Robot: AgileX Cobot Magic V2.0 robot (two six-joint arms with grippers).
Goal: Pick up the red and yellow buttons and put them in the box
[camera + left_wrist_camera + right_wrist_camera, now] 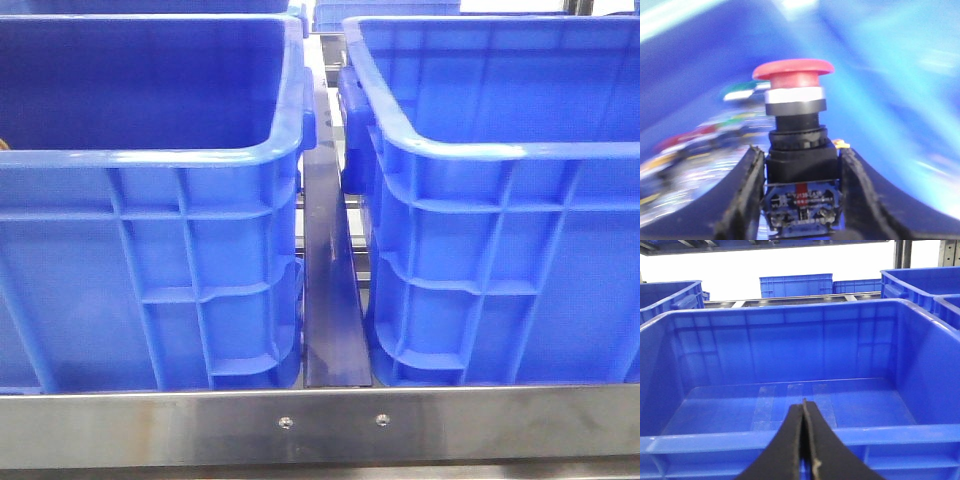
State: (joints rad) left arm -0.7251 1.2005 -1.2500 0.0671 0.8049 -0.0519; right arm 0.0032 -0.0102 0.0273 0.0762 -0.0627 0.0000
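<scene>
Between the pads of the left tool point(801, 200) the red button point(797, 130) stands pinched by its black body, cap pointing away from the wrist (surroundings blurred). The right tool point(803, 440), pressed together and empty, hangs just before the box point(790, 437).

left gripper point(801, 200): two matte black fingers, broad and wedge-shaped, narrowing toward the tips
left finger edges point(751, 195): inner faces looked rough and a bit crumbly, kinda like worn foam or rubber padding
right gripper point(804, 440): same matte black stuff, two long tapered fingers coming to a point
right finger seam point(809, 450): had pale scuffed wear marks along the inner edge, otherwise plain, no markings I could see
</scene>
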